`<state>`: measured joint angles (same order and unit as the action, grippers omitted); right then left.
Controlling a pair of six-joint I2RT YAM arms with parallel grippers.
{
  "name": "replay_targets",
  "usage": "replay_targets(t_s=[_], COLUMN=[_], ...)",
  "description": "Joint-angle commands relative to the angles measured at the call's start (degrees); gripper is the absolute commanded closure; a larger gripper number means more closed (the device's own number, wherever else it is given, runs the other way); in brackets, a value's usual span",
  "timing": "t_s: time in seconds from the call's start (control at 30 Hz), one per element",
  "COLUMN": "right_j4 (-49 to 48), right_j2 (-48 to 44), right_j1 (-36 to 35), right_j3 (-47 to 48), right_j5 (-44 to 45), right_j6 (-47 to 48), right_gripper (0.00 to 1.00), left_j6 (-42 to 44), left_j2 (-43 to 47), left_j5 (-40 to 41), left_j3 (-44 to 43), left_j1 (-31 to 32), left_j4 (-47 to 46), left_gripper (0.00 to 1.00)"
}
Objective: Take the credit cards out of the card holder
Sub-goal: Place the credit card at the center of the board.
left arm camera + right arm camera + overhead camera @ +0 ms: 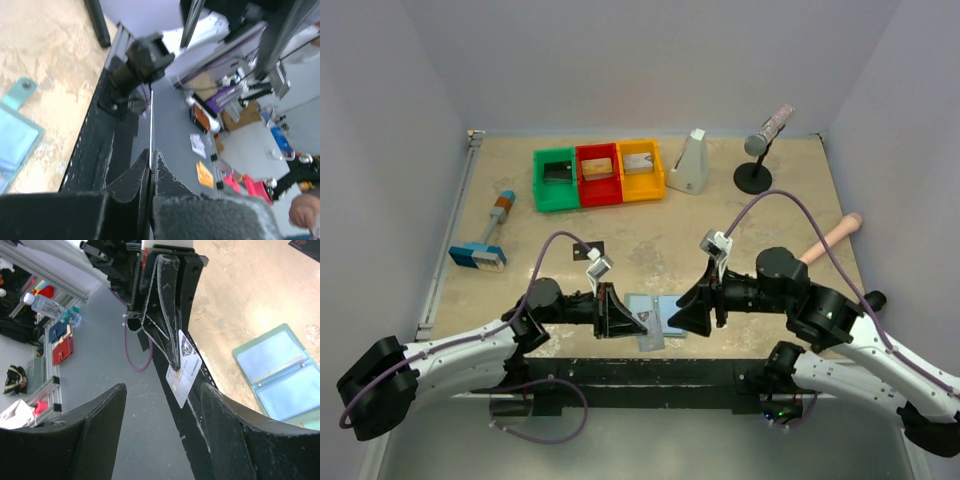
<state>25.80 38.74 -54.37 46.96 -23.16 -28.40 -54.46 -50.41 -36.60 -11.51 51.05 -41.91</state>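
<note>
Between the pressed-together fingers of the left hand [151,157], a pale silver-grey card [184,372] is clamped by one end, close to the desk's near edge. Facing it, the right hand [692,316] has its fingers well apart. On the desk [770,230] between the two hands lies the card holder [658,318], spread open with its pale blue pockets up. Farther back, a black card [590,248] lies flat.
</note>
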Motion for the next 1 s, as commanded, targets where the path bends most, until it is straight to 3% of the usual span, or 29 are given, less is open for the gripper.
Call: replay_targets(t_s=[0.0, 0.13, 0.37, 0.73, 0.97], right_j4=[8.7, 16.0, 20.0, 14.5, 9.5], right_j2=[1.0, 2.3, 4.0, 9.5, 13.4], right_j1=[1.6, 1.9, 1.9, 1.9, 1.9], right_j3=[4.9, 8.3, 9.9, 9.1, 8.3], right_j5=[-6.6, -7.0, -7.0, -11.3, -14.0], right_j6=[6.0, 9.0, 11.3, 12.1, 11.2], right_gripper=[0.33, 0.31, 0.34, 0.36, 0.43], left_j6=[5.7, 11.8, 15.7, 23.1, 26.6], left_j2=[-1.1, -1.8, 0.8, -4.9, -5.8], left_j5=[-6.9, -7.3, -6.1, -10.2, -10.2], left_j3=[-5.1, -10.3, -13.1, -22.3, -26.4], left_j1=[2.3, 7.0, 7.2, 8.1, 8.2], left_j4=[6.8, 17.4, 26.5, 39.9, 46.0], left_gripper=[1.00, 1.00, 1.00, 1.00, 1.00])
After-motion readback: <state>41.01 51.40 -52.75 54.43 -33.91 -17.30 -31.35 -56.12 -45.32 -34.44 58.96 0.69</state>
